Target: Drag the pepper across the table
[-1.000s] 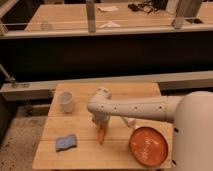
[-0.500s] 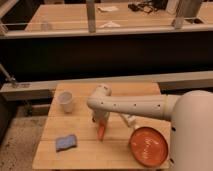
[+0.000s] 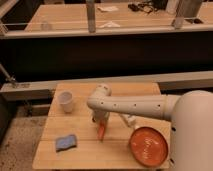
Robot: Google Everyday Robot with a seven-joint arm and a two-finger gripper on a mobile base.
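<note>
The pepper [image 3: 101,131] is a small slim orange tapered vegetable held in my gripper over the light wooden table [image 3: 85,148], near its middle. My white arm reaches in from the right across the table. My gripper [image 3: 99,121] points down right over the pepper's upper end, holding it. The gripper covers the top of the pepper.
A white cup [image 3: 66,101] stands at the table's back left. A blue sponge [image 3: 66,142] lies at the front left. A round orange plate [image 3: 148,145] sits at the front right. A small white object [image 3: 131,121] lies right of the gripper. A rail and a long bench lie beyond.
The gripper and the pepper have shifted slightly; otherwise the scene is the same.
</note>
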